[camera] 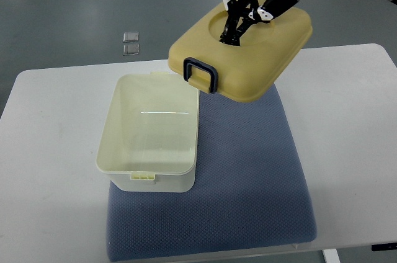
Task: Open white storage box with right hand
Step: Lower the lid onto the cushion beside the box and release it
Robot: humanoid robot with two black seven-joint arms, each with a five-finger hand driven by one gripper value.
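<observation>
The white storage box stands open on the left part of a blue mat, its inside bare. Its yellow lid hangs in the air above and to the right of the box, tilted, with a dark blue latch on its near edge. My right hand comes in from the top right and is shut on the lid's recessed top handle, black fingers curled into the hollow. The left arm does not show.
The mat lies on a white table whose far edge runs across the upper picture. Two small clear squares lie on the grey floor beyond the table. The table's right side is bare white surface.
</observation>
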